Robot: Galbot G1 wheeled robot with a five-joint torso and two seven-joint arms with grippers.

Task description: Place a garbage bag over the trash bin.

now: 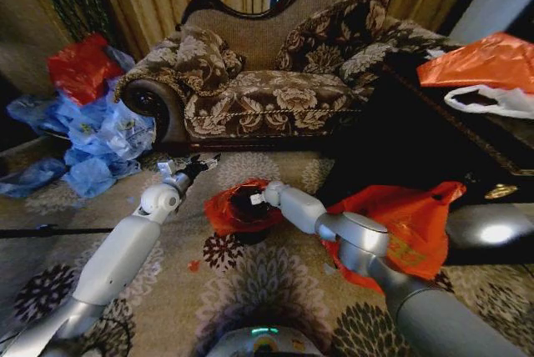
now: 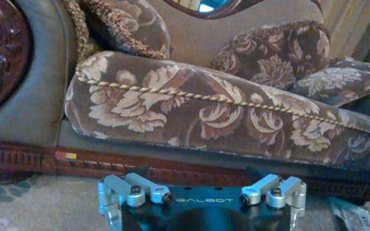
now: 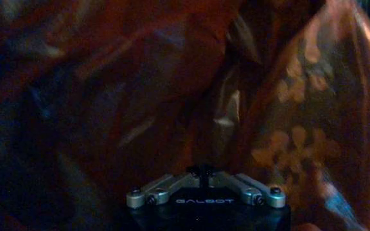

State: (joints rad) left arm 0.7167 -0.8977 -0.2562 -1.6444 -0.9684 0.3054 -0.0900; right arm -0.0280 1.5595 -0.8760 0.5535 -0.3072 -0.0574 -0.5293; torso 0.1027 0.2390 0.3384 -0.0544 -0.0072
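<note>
While working the bag-fitting step, holding the right gripper (image 1: 252, 199) down at the mouth of the trash bin (image 1: 250, 234), mid-carpet (image 1: 275, 282) just in front of the sofa (image 1: 275, 98). Clenching jaws on a fold of the garbage bag (image 1: 224, 212), judging by the right wrist view, w/ linkage drawn to centre and red film (image 3: 172, 96) crowding all round. Draping the bag loosely over the bin top, bunched toward the robot's left, w/ a dark patch showing through approx. at the middle, so prob. not seated round the whole rim yet. Hovering the left gripper (image 1: 190, 170) nearby over the carpet, apart from bag and bin, pointing at the sofa front, jaws released and grasping nothing. Leaving the larger orange bag (image 1: 413, 223) lying by the right arm's elbow, not part of the job. Judging progress as roughly halfway: bag on, hem not tucked. Needing next, prob., an opening of the right jaws inside the bin mouth, w/ the left gripper staying where it is. Watching for thin film tearing or the light bin tipping under a sideways pull.
</note>
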